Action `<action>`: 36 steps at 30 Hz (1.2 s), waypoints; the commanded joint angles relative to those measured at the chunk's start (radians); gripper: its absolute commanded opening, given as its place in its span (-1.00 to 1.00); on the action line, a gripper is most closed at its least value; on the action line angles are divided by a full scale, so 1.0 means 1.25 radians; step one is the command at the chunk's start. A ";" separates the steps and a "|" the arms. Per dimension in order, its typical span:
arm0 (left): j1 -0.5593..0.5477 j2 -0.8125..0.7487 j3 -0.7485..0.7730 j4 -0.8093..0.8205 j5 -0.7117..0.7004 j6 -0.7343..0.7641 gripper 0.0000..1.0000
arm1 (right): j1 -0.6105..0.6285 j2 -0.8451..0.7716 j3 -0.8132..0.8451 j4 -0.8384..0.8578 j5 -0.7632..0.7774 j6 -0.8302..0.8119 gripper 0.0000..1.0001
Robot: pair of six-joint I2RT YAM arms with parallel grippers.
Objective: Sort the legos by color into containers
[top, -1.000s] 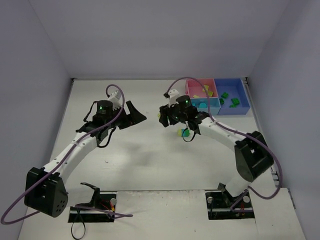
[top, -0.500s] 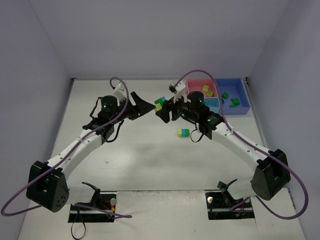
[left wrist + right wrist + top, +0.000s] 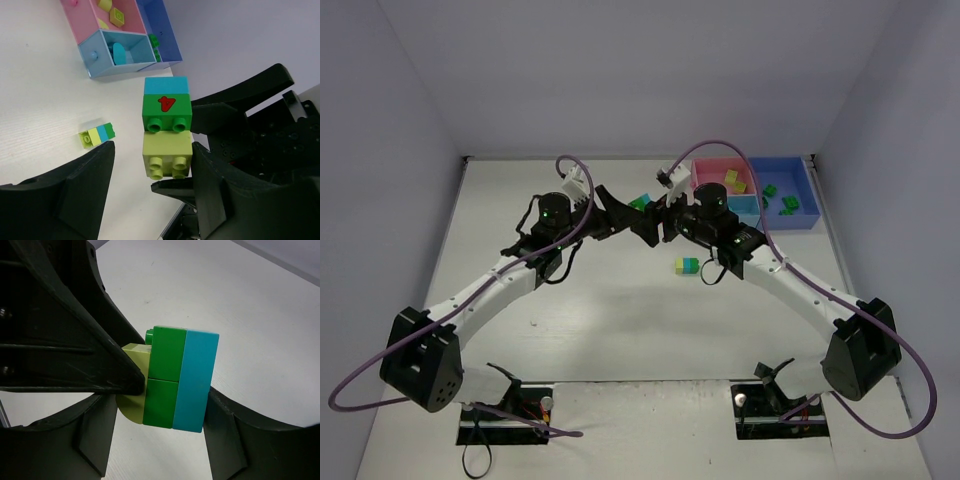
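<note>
stack: three-brick stack [image 3: 166,132], cyan on green (red "4") on yellow-green, is held in the air mid-table where both grippers meet, well apart from the trays.
right gripper [image 3: 160,404]: judged clamped on the stack, one finger at the cyan end and one at the yellow-green end.
left gripper [image 3: 152,150]: spread wide and gripping nothing. Its fingers are set either side of the yellow-green brick [image 3: 166,152], with a gap seen on one side.
risk, slip: if the left fingers close off-centre, the stack could be twisted out of the right grip and dropped.
risk, wrong seam: the green-cyan joint could be split instead of the yellow-green one.
risk, jam: separation may be blocked while all three bricks are pressed end to end.
risk, contact: the fingers are crowded, so a clash is likely on closing.
loose strip [image 3: 687,266]: it lies on the table [image 3: 600,320] just below the grippers and could be knocked by a drop.
trays: pink tray [image 3: 708,178], light blue tray [image 3: 748,212] and darker blue tray [image 3: 790,176] are joined at the far right.
</note>
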 commanded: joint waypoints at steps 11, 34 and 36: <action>-0.011 0.010 0.062 0.083 -0.028 -0.002 -0.48 | 0.021 -0.030 0.005 0.061 -0.004 -0.003 -0.80; 0.150 -0.104 0.083 -0.210 0.465 0.654 -0.94 | -0.039 -0.024 0.137 -0.263 -0.275 -0.228 0.58; 0.150 -0.109 0.094 -0.276 0.503 0.699 -0.94 | -0.037 -0.003 0.173 -0.290 -0.315 -0.243 0.57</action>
